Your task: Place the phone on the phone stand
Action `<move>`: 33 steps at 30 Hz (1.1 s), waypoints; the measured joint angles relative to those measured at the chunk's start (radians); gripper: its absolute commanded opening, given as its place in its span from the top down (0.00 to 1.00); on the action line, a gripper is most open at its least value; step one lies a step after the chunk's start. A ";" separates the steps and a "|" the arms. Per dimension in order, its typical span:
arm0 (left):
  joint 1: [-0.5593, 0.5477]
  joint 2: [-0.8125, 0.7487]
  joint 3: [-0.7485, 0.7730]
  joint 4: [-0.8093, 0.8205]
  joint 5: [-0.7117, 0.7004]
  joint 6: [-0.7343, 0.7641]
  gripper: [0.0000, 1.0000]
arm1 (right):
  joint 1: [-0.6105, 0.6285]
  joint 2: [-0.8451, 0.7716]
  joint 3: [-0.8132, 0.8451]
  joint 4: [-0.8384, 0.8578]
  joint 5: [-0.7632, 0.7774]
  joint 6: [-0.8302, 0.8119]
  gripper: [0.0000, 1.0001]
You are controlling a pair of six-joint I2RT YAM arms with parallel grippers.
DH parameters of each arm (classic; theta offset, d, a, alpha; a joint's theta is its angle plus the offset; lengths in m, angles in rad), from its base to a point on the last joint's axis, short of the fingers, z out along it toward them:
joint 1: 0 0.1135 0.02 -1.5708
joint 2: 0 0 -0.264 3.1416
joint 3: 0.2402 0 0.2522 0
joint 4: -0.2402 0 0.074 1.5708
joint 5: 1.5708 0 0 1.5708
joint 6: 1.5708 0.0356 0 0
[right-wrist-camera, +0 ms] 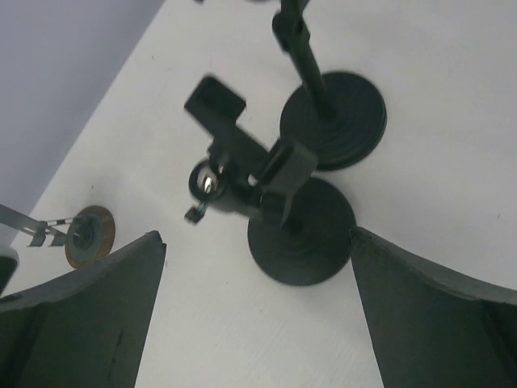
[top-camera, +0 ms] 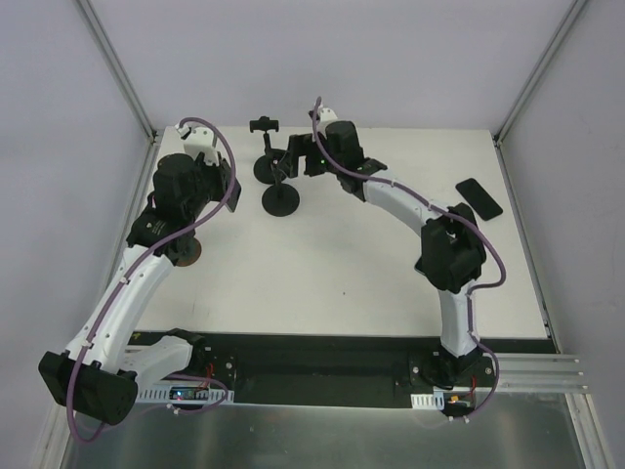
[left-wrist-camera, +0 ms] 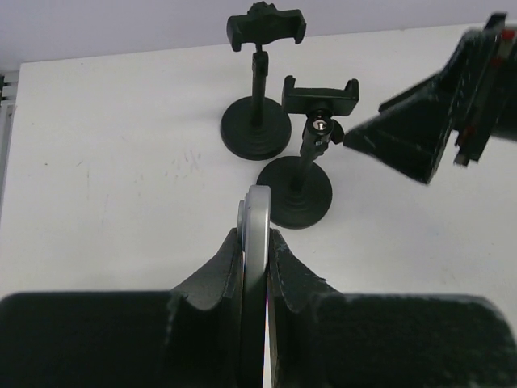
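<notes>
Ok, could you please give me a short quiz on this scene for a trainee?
1. Multiple choice: how many phone stands are on the table? A one, B two, C three.
2. True or false: the right gripper is shut on a stand.
3. Fill in: the left gripper is shut on a thin, ____-edged phone.
Key: 1 C. 2 False; its jaws stand open. 3 silver.
</notes>
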 measured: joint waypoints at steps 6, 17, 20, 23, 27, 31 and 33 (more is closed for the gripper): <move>0.005 -0.016 -0.086 0.061 0.034 -0.005 1.00 | -0.125 0.171 0.276 -0.030 -0.289 -0.085 0.01; 0.005 -0.032 -0.162 0.076 0.063 -0.007 1.00 | -0.154 0.310 0.398 -0.032 -0.628 -0.205 0.38; 0.005 -0.032 -0.162 0.086 0.080 -0.010 1.00 | -0.147 0.311 0.393 -0.023 -0.643 -0.233 0.44; 0.005 -0.032 -0.164 0.090 0.088 -0.012 1.00 | -0.148 0.311 0.386 -0.010 -0.651 -0.248 0.54; 0.005 -0.032 -0.166 0.094 0.091 -0.014 1.00 | -0.150 0.311 0.375 0.005 -0.649 -0.257 0.81; 0.005 -0.032 -0.166 0.101 0.091 -0.014 1.00 | -0.138 0.298 0.327 0.048 -0.613 -0.262 0.96; 0.008 -0.032 -0.166 0.102 0.092 -0.014 1.00 | -0.122 0.267 0.267 0.054 -0.572 -0.253 0.98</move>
